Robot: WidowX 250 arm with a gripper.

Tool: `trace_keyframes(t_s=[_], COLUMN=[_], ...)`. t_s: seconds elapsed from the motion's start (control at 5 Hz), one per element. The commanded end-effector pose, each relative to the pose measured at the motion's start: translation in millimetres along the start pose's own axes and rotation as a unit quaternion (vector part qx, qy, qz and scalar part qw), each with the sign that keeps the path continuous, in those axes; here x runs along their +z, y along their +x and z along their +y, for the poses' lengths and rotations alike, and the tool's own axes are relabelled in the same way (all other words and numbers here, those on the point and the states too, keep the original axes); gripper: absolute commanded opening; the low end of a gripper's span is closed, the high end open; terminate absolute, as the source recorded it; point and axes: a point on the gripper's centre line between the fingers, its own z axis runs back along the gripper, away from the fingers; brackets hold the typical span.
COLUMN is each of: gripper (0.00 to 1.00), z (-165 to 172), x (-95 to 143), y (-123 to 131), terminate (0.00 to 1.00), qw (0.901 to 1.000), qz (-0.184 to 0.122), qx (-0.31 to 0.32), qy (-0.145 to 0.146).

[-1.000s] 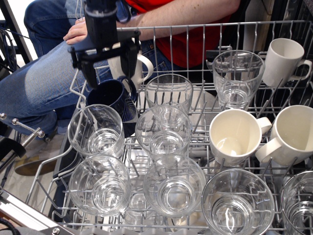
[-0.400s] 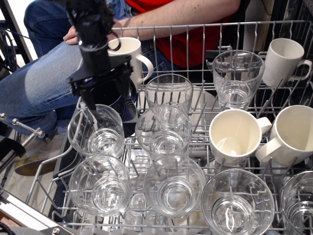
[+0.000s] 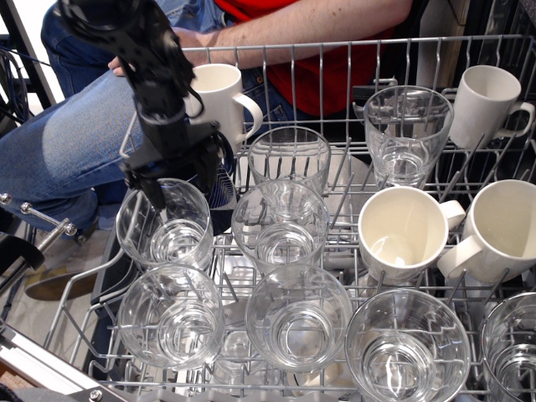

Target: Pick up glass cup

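Several clear glass cups stand upright in the wire dish rack [image 3: 352, 48]. The left one in the middle row [image 3: 165, 230] sits right under my black gripper [image 3: 182, 186]. The gripper is open, its jaws low at this cup's far rim, with the left finger [image 3: 154, 194] over the cup's mouth and the right finger [image 3: 213, 174] near its right edge. It holds nothing. Other glass cups stand at the centre [image 3: 280, 224], behind it [image 3: 289, 159], at the back right [image 3: 408, 132] and along the front row [image 3: 299, 318].
A dark blue mug [image 3: 226, 191] is mostly hidden behind the gripper. Cream-white mugs stand at the back left [image 3: 219, 94], back right [image 3: 488, 96] and right [image 3: 404, 234]. A person's arm and legs [image 3: 318, 21] are just behind the rack.
The gripper has come down and slightly forward from above the blue mug to the far rim of the left middle-row glass cup. Its jaws stay open. The cups have not moved.
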Motion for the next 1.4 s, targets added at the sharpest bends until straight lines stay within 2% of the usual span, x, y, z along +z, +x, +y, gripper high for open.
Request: trace_keyframes(t_s=[0.0, 0.2, 0.4, 0.8, 1.2], gripper=[1.0, 1.0, 0.0, 0.0, 0.0], z=[-11.5, -5.7, -2.7, -1.2, -6.9], x=[-4.0, -13.1, -15.9, -4.9, 24.6], y=[6.8, 0.6, 0.7, 5.4, 13.4], terminate=[0.0, 0.0, 0.0, 0.0, 0.0], qw=[0.9993, 0.9989, 0.999, 0.9993, 0.9993], qz=[-0.022, -0.031, -0.027, -0.011, 0.007], qx=[0.026, 0.032, 0.033, 0.036, 0.034], qy=[-0.017, -0.016, -0.011, 0.002, 0.017])
